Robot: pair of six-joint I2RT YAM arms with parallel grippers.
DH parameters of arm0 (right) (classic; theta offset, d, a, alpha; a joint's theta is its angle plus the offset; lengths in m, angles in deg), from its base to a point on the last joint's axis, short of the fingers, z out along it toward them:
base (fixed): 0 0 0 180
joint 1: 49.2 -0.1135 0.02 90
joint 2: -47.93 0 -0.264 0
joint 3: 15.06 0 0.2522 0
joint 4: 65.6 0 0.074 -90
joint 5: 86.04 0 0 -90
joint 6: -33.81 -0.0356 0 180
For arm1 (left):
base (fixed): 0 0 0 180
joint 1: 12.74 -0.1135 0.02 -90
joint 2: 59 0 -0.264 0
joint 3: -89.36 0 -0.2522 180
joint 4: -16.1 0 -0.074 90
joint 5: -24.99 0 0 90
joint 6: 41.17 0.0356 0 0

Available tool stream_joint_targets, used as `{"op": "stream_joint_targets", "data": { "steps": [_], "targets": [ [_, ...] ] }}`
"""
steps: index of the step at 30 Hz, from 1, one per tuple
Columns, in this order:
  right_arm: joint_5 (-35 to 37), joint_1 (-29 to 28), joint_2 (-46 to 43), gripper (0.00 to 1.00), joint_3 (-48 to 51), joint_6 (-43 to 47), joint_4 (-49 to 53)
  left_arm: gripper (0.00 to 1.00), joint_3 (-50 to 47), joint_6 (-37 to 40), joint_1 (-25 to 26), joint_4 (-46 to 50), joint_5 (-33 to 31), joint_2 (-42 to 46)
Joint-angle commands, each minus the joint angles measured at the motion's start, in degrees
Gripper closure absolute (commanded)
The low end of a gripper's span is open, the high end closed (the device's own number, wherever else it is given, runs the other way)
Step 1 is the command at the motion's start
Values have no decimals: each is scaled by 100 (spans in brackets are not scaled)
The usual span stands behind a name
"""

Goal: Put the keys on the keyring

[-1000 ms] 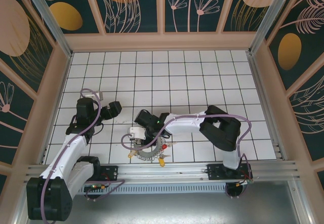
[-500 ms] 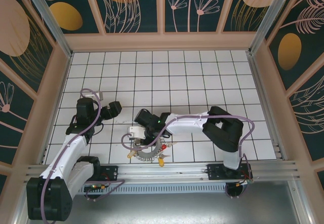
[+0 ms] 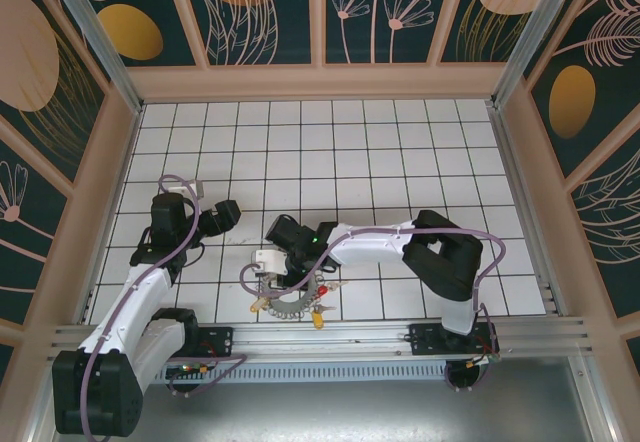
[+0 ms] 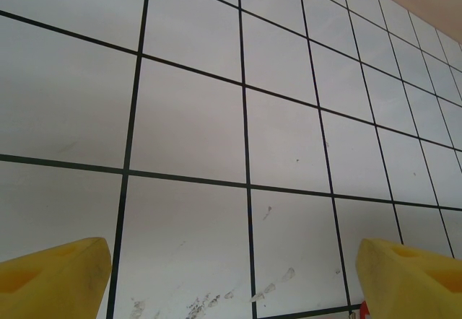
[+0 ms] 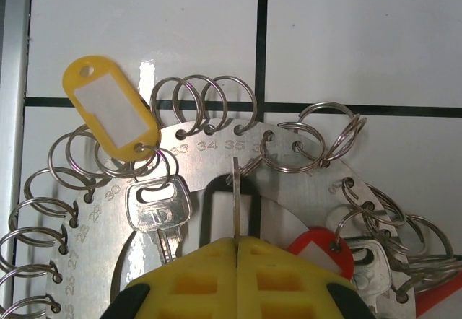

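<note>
Yellow right gripper (image 5: 237, 250) just pinched shut on a metal sliver (image 5: 235, 189), perhaps a key I can thread onto the keyring (image 5: 209, 162); left gripper (image 4: 231, 276) gapes empty.

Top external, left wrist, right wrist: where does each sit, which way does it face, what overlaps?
Top external: fixed above and behind the arms, looking down at the tiled table; both arms show, left tool aside, right tool over the keyring.
Left wrist: on the left arm, facing down at the tiles; its yellow fingers stand wide apart.
Right wrist: on the right arm, looking straight down on keyring and keys; its fingers are shut.
Shared: top external and right wrist both see the keyring.
</note>
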Motion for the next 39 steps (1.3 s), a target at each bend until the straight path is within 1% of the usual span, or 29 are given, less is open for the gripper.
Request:
{"op": "stream_joint_targets", "data": {
  "steps": [1,7,13,19,24,28,31,35,39],
  "targets": [
    [-191,-50,-73,100,-1,36,176,12,-36,-7,-39,-151,101,75],
    [-116,10,-411,100,-225,62,510,12,-36,-13,-38,-168,101,76],
    [580,16,-840,100,-519,166,863,12,-36,-17,-39,-151,56,100],
    [1568,11,-1449,100,-675,507,1069,12,-28,-28,-39,-150,13,99],
    [2769,70,-2133,100,-817,1168,1221,12,-32,-32,-39,-148,-12,100],
    [3319,226,-2603,100,-1065,1663,1266,11,-27,-32,-39,-143,-68,108],
    [3486,407,-2798,100,-1358,1897,1281,11,-28,-32,-39,-133,-112,129],
    [3374,727,-2883,100,-1752,1979,1259,10,-35,-32,-39,-98,-172,180],
    [3289,948,-2838,100,-1942,2029,1083,10,-29,-7,-39,-55,-245,187]
  ]
}}
